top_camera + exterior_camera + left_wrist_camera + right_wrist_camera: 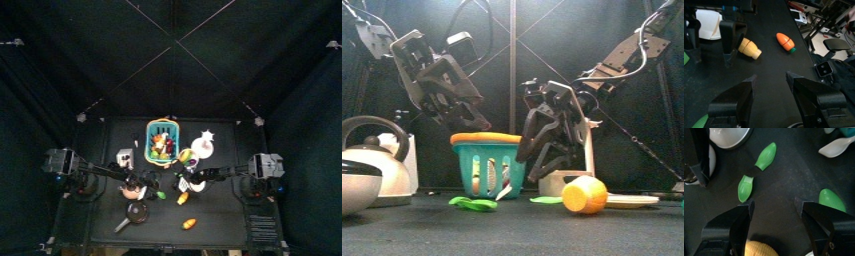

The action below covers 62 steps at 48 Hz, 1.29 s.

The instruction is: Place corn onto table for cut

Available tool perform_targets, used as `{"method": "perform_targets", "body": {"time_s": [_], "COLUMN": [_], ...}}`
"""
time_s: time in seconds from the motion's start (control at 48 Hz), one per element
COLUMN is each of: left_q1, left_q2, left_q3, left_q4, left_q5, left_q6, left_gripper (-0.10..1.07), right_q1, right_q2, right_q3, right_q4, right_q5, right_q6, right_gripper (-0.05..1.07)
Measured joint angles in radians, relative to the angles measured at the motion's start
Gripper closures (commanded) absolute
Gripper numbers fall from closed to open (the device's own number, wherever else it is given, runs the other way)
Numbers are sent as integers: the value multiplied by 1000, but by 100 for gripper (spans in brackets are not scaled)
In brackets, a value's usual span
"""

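The corn (763, 249), a short yellow-orange ribbed stub, lies on the table (777, 65) just below the right gripper (777, 215), whose jaws stand wide apart and empty. The placing looks done; next the arm should lift clear. Green leaf pieces (765, 155) lie beyond. The left gripper (769, 92) hangs open left of it.

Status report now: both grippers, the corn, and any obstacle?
Left gripper open, empty. Right gripper open above corn, which lies on table. Green pieces nearby.

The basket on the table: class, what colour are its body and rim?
The basket has a teal slatted body with an orange rim, clearest in the front view.
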Motion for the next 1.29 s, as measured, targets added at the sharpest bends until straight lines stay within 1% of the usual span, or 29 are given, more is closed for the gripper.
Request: {"method": "perform_targets", "body": {"time_s": [0.104, 0.188, 0.271, 0.292, 0.312, 0.417, 0.479, 0.521, 0.646, 0.792, 0.854, 0.979, 1.292], "left_q1": [0, -2, 0, 0, 0, 0, 0, 0, 0, 0, 0, 2, 3], "left_q2": [0, 0, 0, 0, 0, 0, 2, 0, 0, 0, 0, 0, 2], "left_q3": [5, 11, 12, 12, 12, 12, 12, 12, 12, 12, 12, 12, 17], "left_q4": [0, -2, -3, -3, -3, -5, -3, -5, -5, -5, -5, -3, -9], "left_q5": [0, 0, -2, 0, 0, 0, 2, 0, 2, 2, 3, 6, 26], "left_q6": [-2, -2, 0, -2, -2, -2, -2, -2, -2, -2, -2, 0, -2], "left_gripper": [11, 11, 11, 11, 11, 11, 11, 11, 11, 11, 11, 11, 11], "right_q1": [31, 78, 147, 147, 181, 250, 296, 318, 383, 449, 460, 463, 462], "right_q2": [-44, -84, -127, -127, -144, -176, -192, -202, -241, -247, -245, -232, -216], "right_q3": [21, 52, 97, 97, 115, 150, 167, 176, 215, 261, 275, 284, 278], "right_q4": [32, 78, 141, 141, 173, 238, 276, 296, 368, 482, 518, 560, 566], "right_q5": [25, 26, 32, 32, 37, 58, 83, 97, 127, 137, 141, 173, 290], "right_q6": [2, 2, 2, 2, 2, 2, 0, 0, 2, 0, 0, 0, 0], "right_gripper": [7, 9, 12, 13, 14, 22, 28, 31, 45, 56, 60, 64, 64]}}
